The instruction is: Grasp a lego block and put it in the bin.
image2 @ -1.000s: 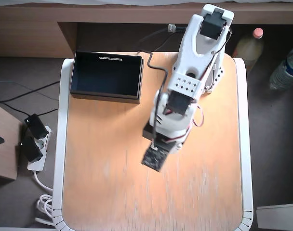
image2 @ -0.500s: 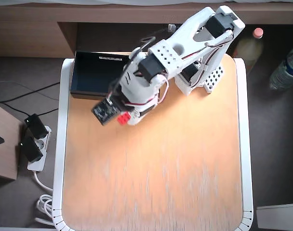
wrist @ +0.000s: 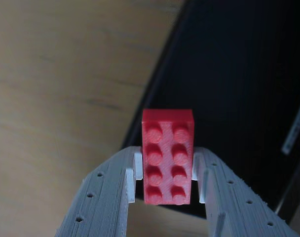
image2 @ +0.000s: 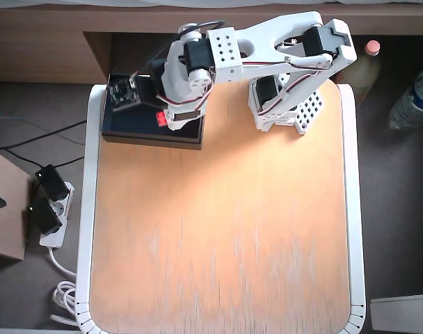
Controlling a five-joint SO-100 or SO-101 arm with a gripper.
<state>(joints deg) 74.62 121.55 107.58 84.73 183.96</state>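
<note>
Swung from mid-desk to above the black rectangular low-walled bin (image2: 131, 111); jaws clamped on small red studded plastic brick (wrist: 168, 157). Risk: release near wall, bouncing out.

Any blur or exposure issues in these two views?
Wrist view: lego block and gripper sharp, tabletop and bin behind soft, bin interior nearly featureless black. Overhead view: table washed out with streaky glare, arm slightly soft, surrounding floor dim.
</note>
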